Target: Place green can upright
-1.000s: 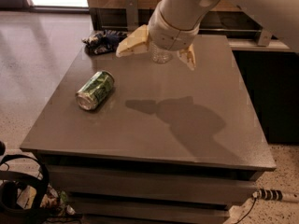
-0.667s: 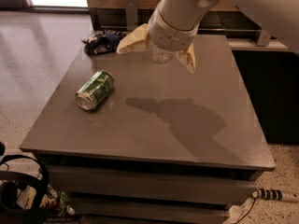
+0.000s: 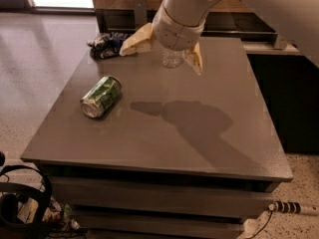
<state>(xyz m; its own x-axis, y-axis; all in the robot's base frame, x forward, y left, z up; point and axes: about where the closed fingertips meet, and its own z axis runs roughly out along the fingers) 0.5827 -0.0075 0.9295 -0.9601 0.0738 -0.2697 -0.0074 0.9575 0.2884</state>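
The green can (image 3: 102,96) lies on its side on the left part of the grey table (image 3: 164,133), its silver end facing the front left. My gripper (image 3: 164,53) hangs above the far middle of the table, to the right of and behind the can, well apart from it. Its two cream fingers (image 3: 137,40) are spread wide and hold nothing. A clear plastic bottle (image 3: 172,58) stands behind the gripper, mostly hidden by it.
A dark crumpled bag (image 3: 107,44) lies at the table's far left corner. A dark counter (image 3: 279,39) runs along the back and right. Cables and black headphones (image 3: 22,208) lie on the floor at the front left.
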